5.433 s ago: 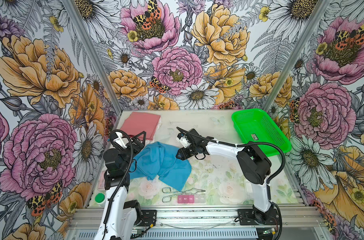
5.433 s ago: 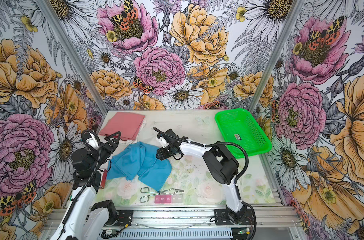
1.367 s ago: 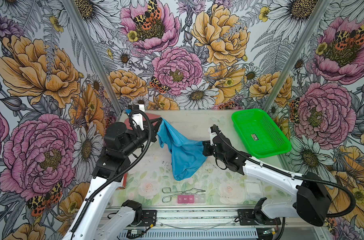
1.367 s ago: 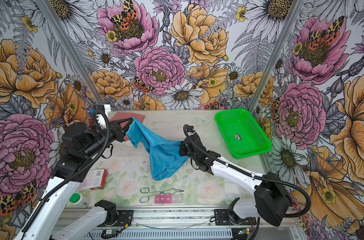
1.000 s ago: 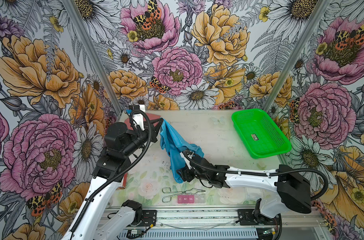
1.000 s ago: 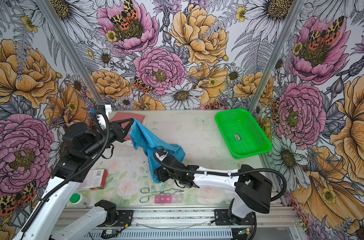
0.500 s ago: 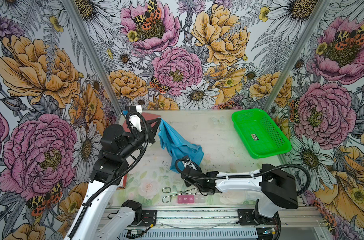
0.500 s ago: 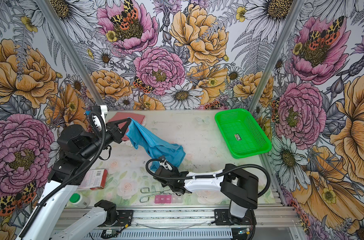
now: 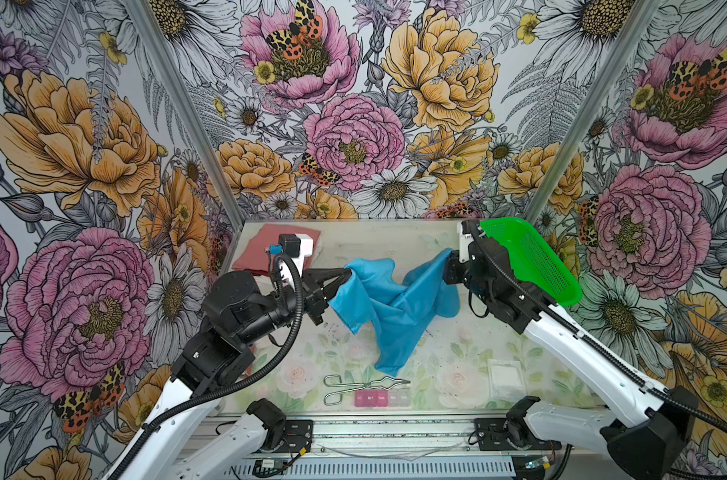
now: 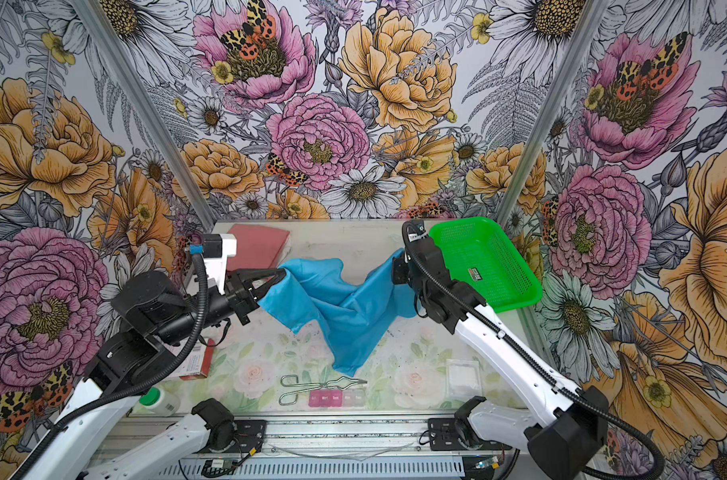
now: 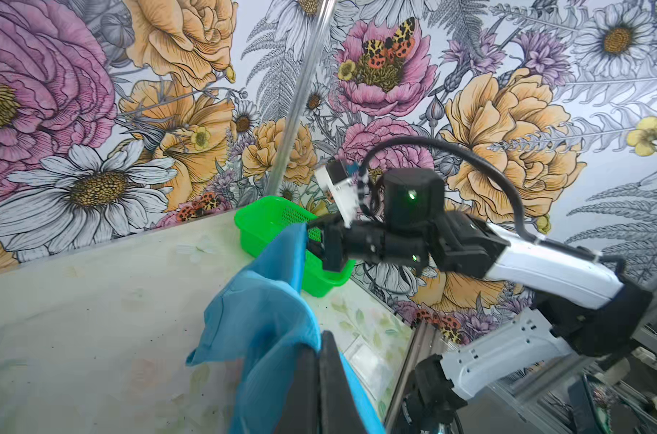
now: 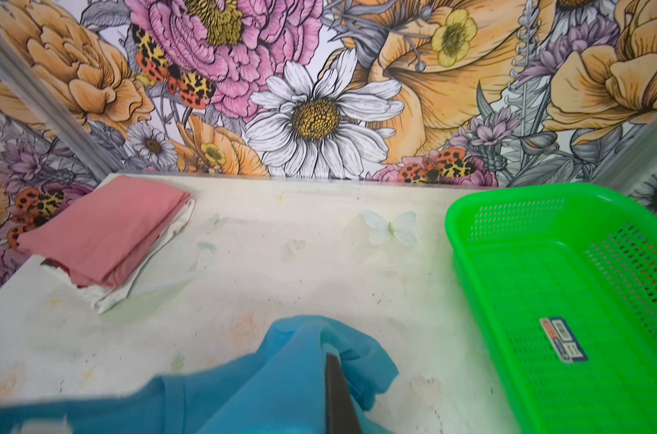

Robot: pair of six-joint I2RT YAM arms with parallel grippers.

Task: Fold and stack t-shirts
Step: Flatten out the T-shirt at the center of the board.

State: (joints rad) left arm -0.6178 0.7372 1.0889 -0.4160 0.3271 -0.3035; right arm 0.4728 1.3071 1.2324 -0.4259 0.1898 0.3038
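A sky-blue t-shirt [image 9: 395,307] hangs stretched between my two grippers above the middle of the table, and its lowest corner reaches down towards the tabletop. My left gripper [image 9: 347,274] is shut on the shirt's left end. In the left wrist view the cloth [image 11: 263,308] drapes over the closed tips [image 11: 319,347]. My right gripper [image 9: 451,255] is shut on the right end, beside the basket. The right wrist view shows blue cloth [image 12: 281,375] bunched round one dark finger [image 12: 334,379]. A folded salmon-pink t-shirt [image 12: 105,229] lies on a white one [image 12: 169,233] at the back left corner.
A green mesh basket [image 9: 536,266] stands at the back right, just behind my right wrist. Metal tongs [image 9: 353,382] and a pink pill organiser [image 9: 378,397] lie near the front edge, with a white gauze square [image 9: 506,378] to their right. A red box [image 10: 195,361] and a green-capped bottle [image 10: 158,401] sit at the front left.
My right gripper shut on the shirt's low part near the front middle. It then rose back and to the right, pulling the shirt out wide. The left gripper kept its hold.
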